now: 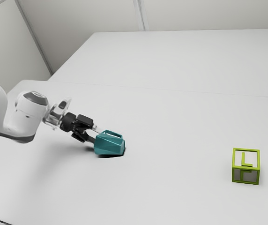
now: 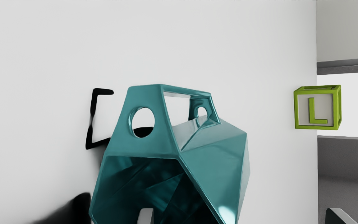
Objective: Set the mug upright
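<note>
While my gripper reaches in over the pale table, its two fingers stand wide apart, clamped on nothing. The teal mug lies tipped on its side just off my fingertips, at about four o'clock from them in the exterior view. Its open mouth faces me, toward nine o'clock there, and its closed end points toward three. The angular handle is uppermost, on the mug's twelve o'clock side, and I can see a round hole through each of its end pieces. In the wrist view one of my fingertips shows against the dark mouth, while the other is outside the mug, apart from its faceted wall; how deep the first one sits, I cannot tell. A green-framed block with a raised L on its face rests on the table well away from the mug, between three and four o'clock from it in the exterior view.
</note>
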Robot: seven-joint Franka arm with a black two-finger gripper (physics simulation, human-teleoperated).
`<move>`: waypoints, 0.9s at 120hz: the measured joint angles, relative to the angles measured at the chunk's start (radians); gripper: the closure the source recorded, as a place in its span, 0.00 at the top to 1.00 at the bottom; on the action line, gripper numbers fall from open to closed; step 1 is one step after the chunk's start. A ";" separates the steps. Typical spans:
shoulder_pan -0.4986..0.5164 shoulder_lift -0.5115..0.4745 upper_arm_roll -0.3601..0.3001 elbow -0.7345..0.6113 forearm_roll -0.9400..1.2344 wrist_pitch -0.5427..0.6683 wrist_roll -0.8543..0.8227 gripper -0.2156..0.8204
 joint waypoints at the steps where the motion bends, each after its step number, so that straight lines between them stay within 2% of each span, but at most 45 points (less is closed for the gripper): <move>1: 0.000 0.001 0.000 0.000 -0.004 -0.001 0.003 0.79; 11: 0.001 0.016 0.000 0.000 -0.038 -0.009 0.029 0.78; 21: 0.002 0.030 0.000 -0.001 -0.067 -0.021 0.056 0.72; 55: 0.002 0.045 0.000 -0.002 -0.103 -0.052 0.134 0.38; 82: 0.002 0.039 0.000 0.002 -0.107 -0.070 0.180 0.17; 108: 0.001 0.036 -0.001 0.004 -0.116 -0.076 0.229 0.08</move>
